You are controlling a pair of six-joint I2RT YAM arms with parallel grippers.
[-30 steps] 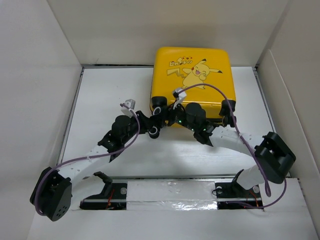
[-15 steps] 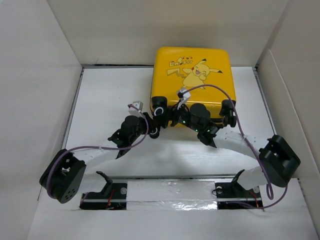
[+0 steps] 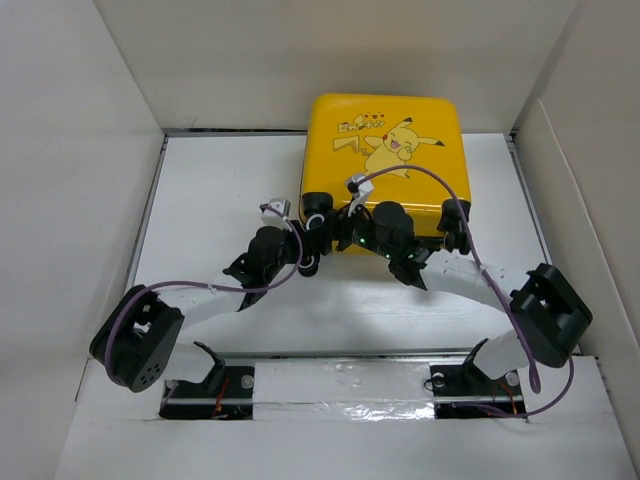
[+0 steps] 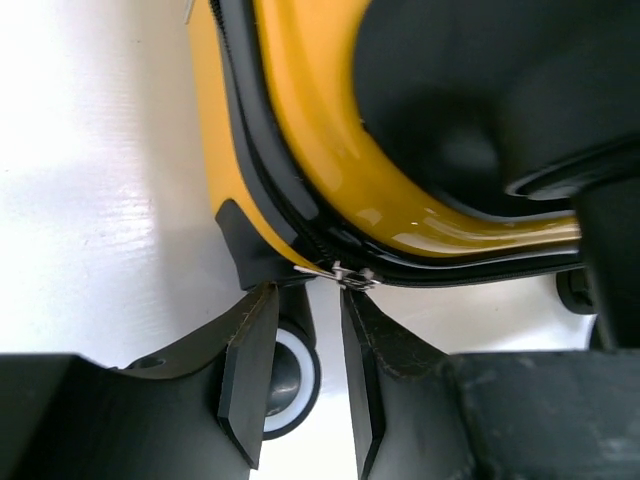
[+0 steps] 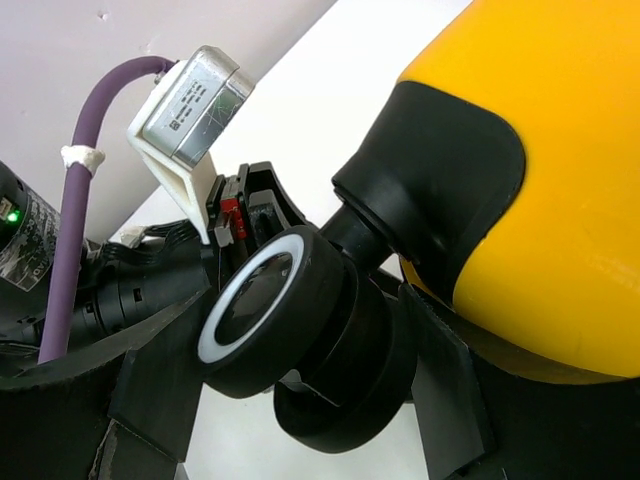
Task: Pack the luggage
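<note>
I'm watching the shut luggage (image 3: 385,150) lying on the tabletop (image 3: 220,190), left end effector (image 4: 305,300) hovering slightly open, empty, at its zipper pull (image 4: 338,272), right end effector (image 5: 300,390) straddling its wheel (image 5: 265,310), grip unclear; zipping is probably remaining.

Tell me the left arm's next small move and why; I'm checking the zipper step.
Probably ease the left gripper forward and close it on the zipper pull: it is open with the pull just past its tips, at the luggage corner, while the right gripper seems to clamp a wheel, bracing the case.
</note>
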